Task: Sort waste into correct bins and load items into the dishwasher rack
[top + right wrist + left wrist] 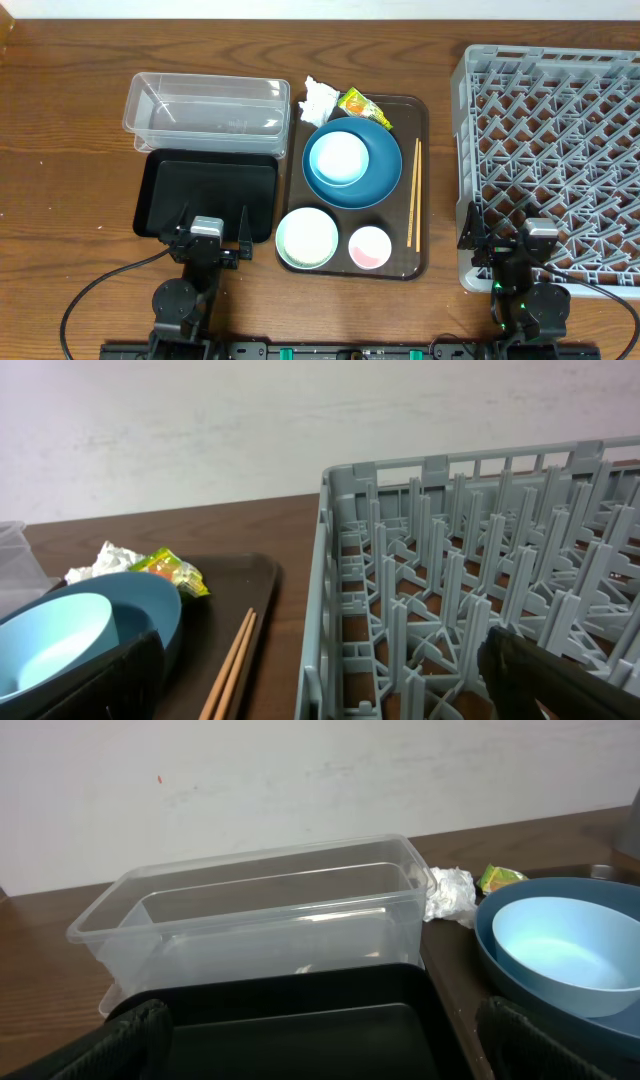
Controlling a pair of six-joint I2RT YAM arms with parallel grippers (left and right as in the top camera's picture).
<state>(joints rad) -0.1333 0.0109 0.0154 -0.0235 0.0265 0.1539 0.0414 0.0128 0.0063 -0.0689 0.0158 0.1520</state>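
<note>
- Left pincer (320, 1045): fingers spread wide, gripping nothing, over the near edge of the black tray (210, 190); the clear tub (205, 103) lies just behind it.
- Right pincer (335, 678): also spread and empty, at the near-left corner of the grey rack (560, 130).
- Between them, on the brown serving tray (420, 110): pale-green bowl (307, 238) and pink cup (370, 247) nearest, chopsticks (413, 195) along the right side, white-blue bowl (338, 158) nested in the dark-blue bowl (385, 165).
- Farthest: tissue (320, 98) and snack wrapper (362, 107), side by side at the tray's back-left corner.
- Everything rests on the wooden bench (60, 150).
</note>
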